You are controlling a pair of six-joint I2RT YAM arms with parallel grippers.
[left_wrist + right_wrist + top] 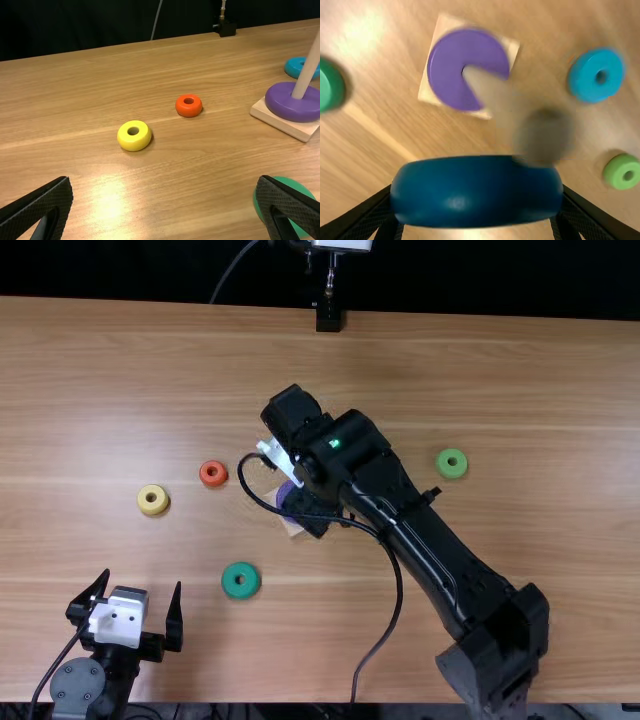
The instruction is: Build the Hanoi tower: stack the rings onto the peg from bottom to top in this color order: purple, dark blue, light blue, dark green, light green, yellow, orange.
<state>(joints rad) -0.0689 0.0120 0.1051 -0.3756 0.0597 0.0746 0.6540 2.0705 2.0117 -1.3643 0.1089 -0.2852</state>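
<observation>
Over the peg's base, right gripper [283, 462] pinches the dark blue ring [475, 192] edge-on, one finger at each end. Ring: smooth, glossy, thick-rimmed, with a small highlight. Base [282, 121]: flat square of pale wood. Peg [306, 70]: plain pale wood, round, upright. Purple ring [445, 70] lies flat around it on the base, satin-looking and widest of those on the table.

Left gripper [143, 580] is spread wide near the table's near edge, fingers finely textured in the left wrist view. Loose rings, all flat on the grained table [540, 370]: yellow [134, 142] and orange [189, 111], rounded like beads; dark green [230, 587]; light green [443, 468]; light blue [590, 82].

Top view: right arm [425, 540] covers much of the base and part of the purple ring. Left wrist view: peg top cut off, dark green partly behind a finger. Right wrist view: peg tip blurred where it overlaps the dark blue ring; I cannot tell whether they touch.

Compared: right wrist view gives me the purple ring's outline on the base, interrupted only by the peg; top view gives just a sliver. Left wrist view gives me the orange ring's hole and side wall together.
</observation>
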